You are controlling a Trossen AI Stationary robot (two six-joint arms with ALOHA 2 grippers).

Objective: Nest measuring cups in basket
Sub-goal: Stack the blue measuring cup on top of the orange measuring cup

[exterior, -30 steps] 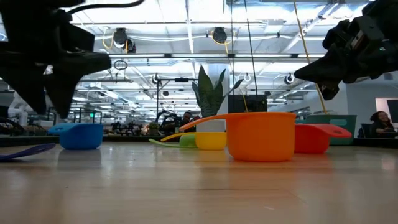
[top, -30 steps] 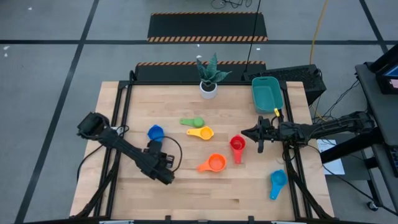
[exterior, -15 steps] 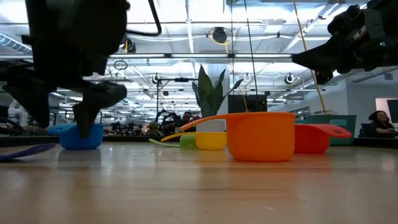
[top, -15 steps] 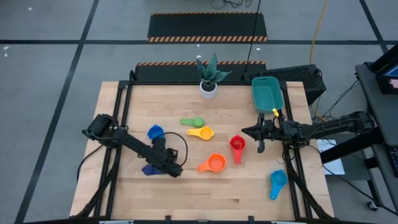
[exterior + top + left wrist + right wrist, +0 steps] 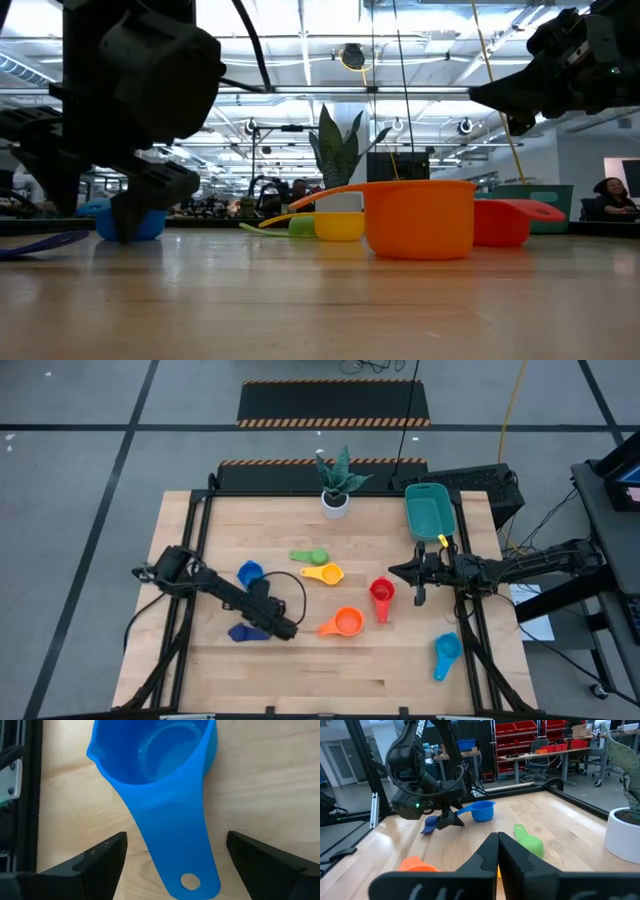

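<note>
Left claw (image 5: 170,857) low, fingers spread wide, right claw (image 5: 416,598) raised, closed

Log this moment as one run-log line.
left gripper: open, straddling blue cup's handle | right gripper: shut, idle near red cup | basket: no cups visible

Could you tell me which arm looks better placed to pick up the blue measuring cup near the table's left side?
Left, probably. The left gripper is open, its fingers either side of the blue cup's handle. The right gripper is shut, by the red cup.
</note>
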